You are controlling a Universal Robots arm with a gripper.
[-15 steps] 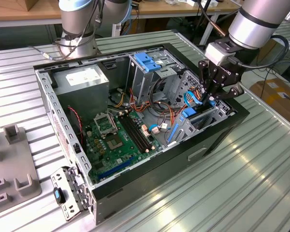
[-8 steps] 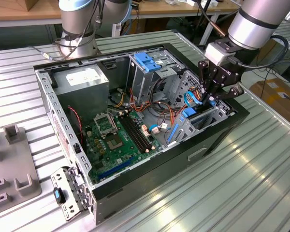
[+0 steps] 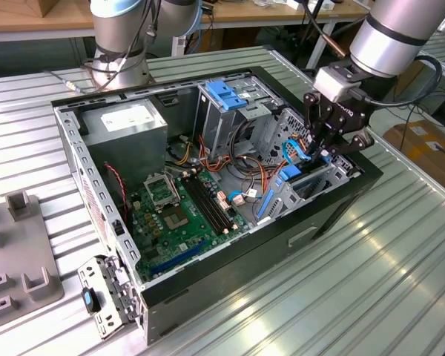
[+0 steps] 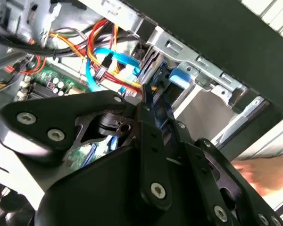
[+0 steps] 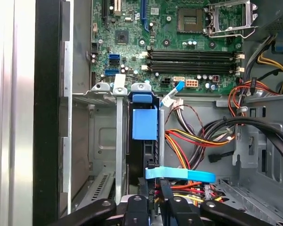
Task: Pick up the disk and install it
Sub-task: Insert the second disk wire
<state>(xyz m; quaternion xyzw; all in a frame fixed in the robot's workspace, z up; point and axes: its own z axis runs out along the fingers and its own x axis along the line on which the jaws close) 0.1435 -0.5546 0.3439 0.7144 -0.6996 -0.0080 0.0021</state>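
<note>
The disk (image 5: 150, 150) stands on edge in the drive bay at the front corner of the open computer case (image 3: 334, 215), on the exterior view's right. A blue plastic rail tab (image 5: 145, 123) sits on its upper end. My gripper (image 5: 156, 186) reaches down into the bay from above and is part open at the disk's near edge. In the exterior view the gripper (image 3: 325, 148) hangs over the bay with the disk's blue rail (image 3: 311, 165) just below it. In the second wrist view the fingers (image 4: 153, 136) stand slightly apart at the disk (image 4: 162, 110).
A light-blue flat cable (image 5: 179, 174) and red, orange and yellow wires (image 5: 188, 141) crowd the bay beside the disk. The motherboard (image 3: 178, 211), grey power supply (image 3: 126, 122) and blue-latched drive cage (image 3: 226, 93) fill the case. A grey fixture (image 3: 15, 252) lies on the slatted table.
</note>
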